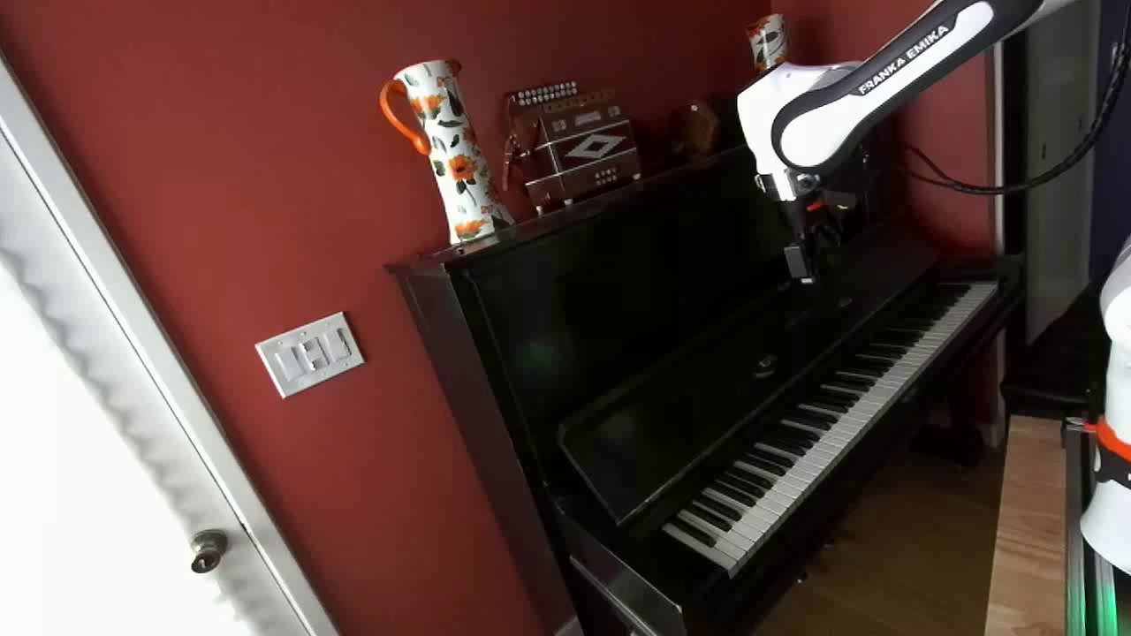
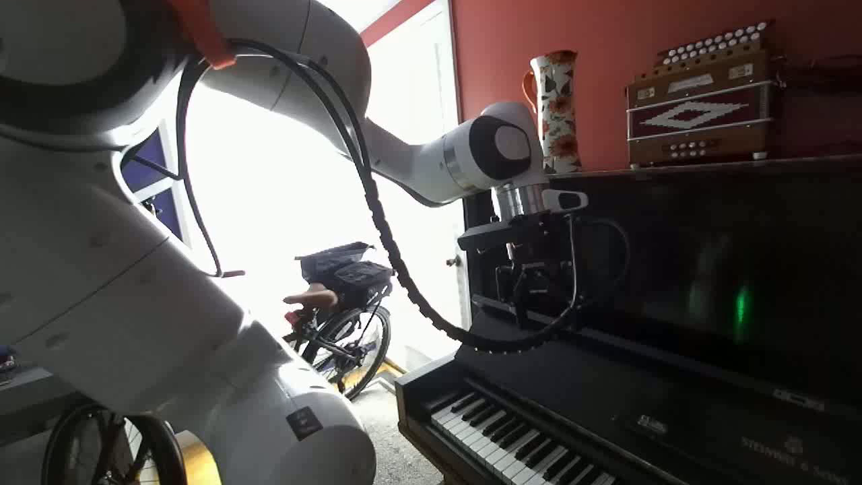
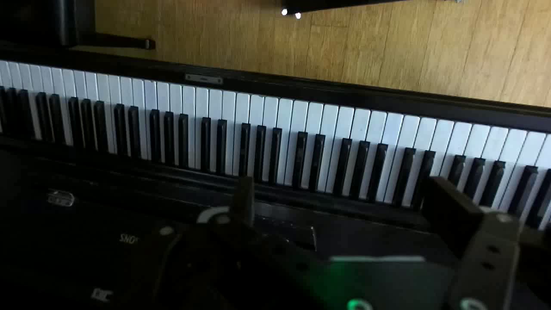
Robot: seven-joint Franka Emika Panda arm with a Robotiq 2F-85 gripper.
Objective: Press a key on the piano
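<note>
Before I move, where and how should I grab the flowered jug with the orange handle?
Probably the orange handle, coming from the side away from the accordion: it loops outward there from the upper part of the tall jug, upright atop the piano.

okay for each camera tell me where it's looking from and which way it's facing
An exterior view: off the end of the piano by the wall switches, facing along the keys; the arm shows at right.
An exterior view: close beside the arm, which looms at left, facing the door and that same piano end.
Wrist view: on the wrist, looking down past the gripper, its fingers parted in the lower half, onto keys and wooden floor.
Both exterior views share the piano, door, orange-handled pitcher and accordion.
</note>
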